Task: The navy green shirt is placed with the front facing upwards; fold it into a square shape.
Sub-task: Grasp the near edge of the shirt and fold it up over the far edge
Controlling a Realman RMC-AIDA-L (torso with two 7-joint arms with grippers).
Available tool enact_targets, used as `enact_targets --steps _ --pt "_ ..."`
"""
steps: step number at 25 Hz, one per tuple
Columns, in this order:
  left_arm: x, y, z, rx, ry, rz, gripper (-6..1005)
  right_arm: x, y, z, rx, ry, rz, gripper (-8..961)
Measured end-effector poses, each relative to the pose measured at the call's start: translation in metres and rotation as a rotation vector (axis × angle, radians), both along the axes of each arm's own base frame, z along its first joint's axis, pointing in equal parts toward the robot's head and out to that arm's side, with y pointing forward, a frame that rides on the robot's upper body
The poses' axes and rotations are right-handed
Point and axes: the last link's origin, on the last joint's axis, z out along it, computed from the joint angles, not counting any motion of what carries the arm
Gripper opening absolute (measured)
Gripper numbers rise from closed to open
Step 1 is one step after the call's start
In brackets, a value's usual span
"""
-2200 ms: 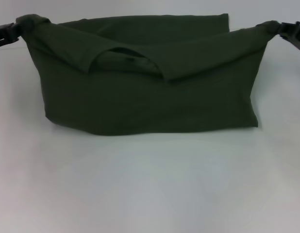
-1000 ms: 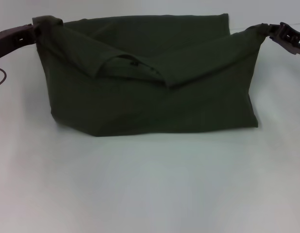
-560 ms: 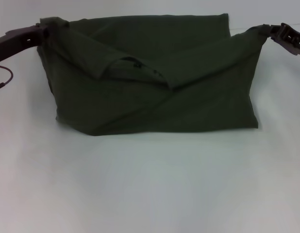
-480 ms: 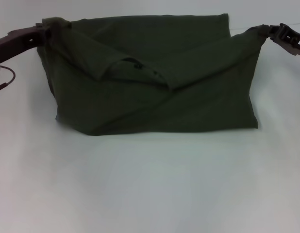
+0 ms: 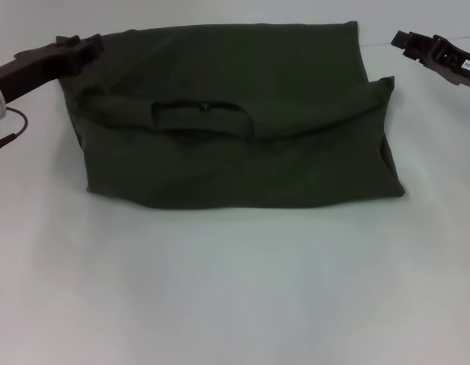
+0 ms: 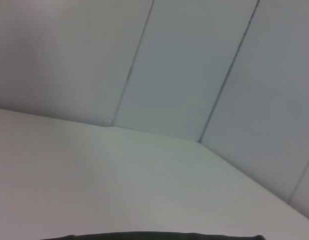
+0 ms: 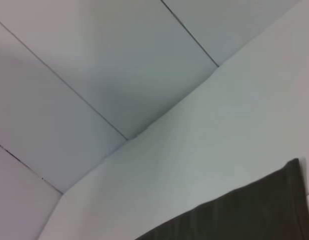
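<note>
Lying flat on the white table (image 5: 235, 296), the navy green shirt (image 5: 235, 152) is a wide rectangle with its near half doubled back over the far half; the folded-over edge runs across the middle, and the neck opening shows as a dark slit just left of centre. That lie suggests a lengthwise fold already laid down, with the cloth left to settle so its corners stay roughly square (the right-hand corner of the upper layer pokes out a little past the layer beneath).

The left gripper (image 5: 81, 46) sits at the shirt's far-left corner, just at the hem, and from the head view it appears to grip nothing; whether its jaws stand apart or together I cannot tell, since the tip reads as one dark block. The right gripper (image 5: 406, 39) hangs clear of the cloth beside the far-right corner, likewise holding nothing, and its jaws are slightly apart and opening. Both seem placed wide because each has just let go of one end of the folded-over layer.

Both wrist views show only table, wall panels and a strip of dark cloth.

Count: one shirt, two grippers, one table.
</note>
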Motion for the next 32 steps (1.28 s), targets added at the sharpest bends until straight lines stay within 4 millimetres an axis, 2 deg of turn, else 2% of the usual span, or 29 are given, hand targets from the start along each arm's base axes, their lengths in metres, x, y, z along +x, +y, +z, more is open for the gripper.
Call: enact_targets --steps 8,10,14,15,17,18,19,25,32 --pt "-0.009 0.001 0.0 0.039 0.008 0.061 486 0.002 -0.007 0.001 0.04 0.005 0.029 471" --pt "-0.012 -0.002 0.002 0.038 -0.001 0.065 582 0.003 -0.012 0.0 0.038 0.0 0.052 516" --pt "-0.017 -0.012 0.009 0.024 -0.033 0.044 769 0.005 -0.029 -0.002 0.014 0.011 0.109 681" --pt "-0.02 -0.025 0.017 0.01 -0.059 -0.003 811 0.007 -0.035 -0.002 0.007 0.018 0.119 729" --pt "-0.019 -0.036 0.025 0.002 -0.085 -0.058 895 0.017 -0.054 0.0 -0.014 0.036 0.128 811" --pt "-0.022 -0.043 0.027 -0.001 -0.098 -0.069 937 0.017 -0.054 0.0 -0.014 0.036 0.128 845" --pt "-0.024 -0.051 0.031 -0.002 -0.116 -0.091 940 0.021 -0.062 0.0 -0.022 0.043 0.129 879" --pt "-0.036 -0.076 0.035 -0.014 -0.167 -0.085 952 0.04 -0.099 -0.003 -0.077 0.014 0.132 868" --pt "-0.043 -0.089 0.026 -0.032 -0.191 -0.062 952 0.057 -0.119 -0.006 -0.118 -0.006 0.076 868"
